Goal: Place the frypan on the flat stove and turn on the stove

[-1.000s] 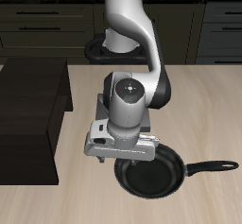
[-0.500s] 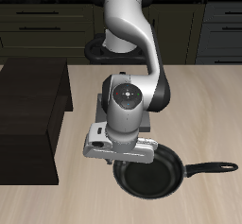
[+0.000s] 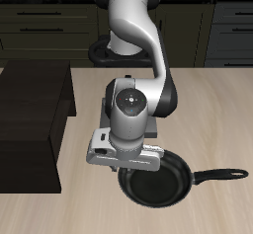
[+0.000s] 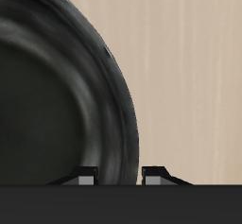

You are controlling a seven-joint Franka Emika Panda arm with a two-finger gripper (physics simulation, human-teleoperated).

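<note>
The gripper [image 3: 126, 169] sits low over the frypan [image 3: 158, 182] near the table's [image 3: 212, 110] front edge, fingers [image 4: 87, 177] astride the pan's rim, apparently to grasp it there. They have closed in, now clamped on it.

From the exterior view my own wrist covers the back rim of the frypan [image 3: 158, 184], and I can see just the tips of the gripper [image 3: 124, 169] fingers. In the wrist view the pan runs off the frame, its handle out of sight.
</note>
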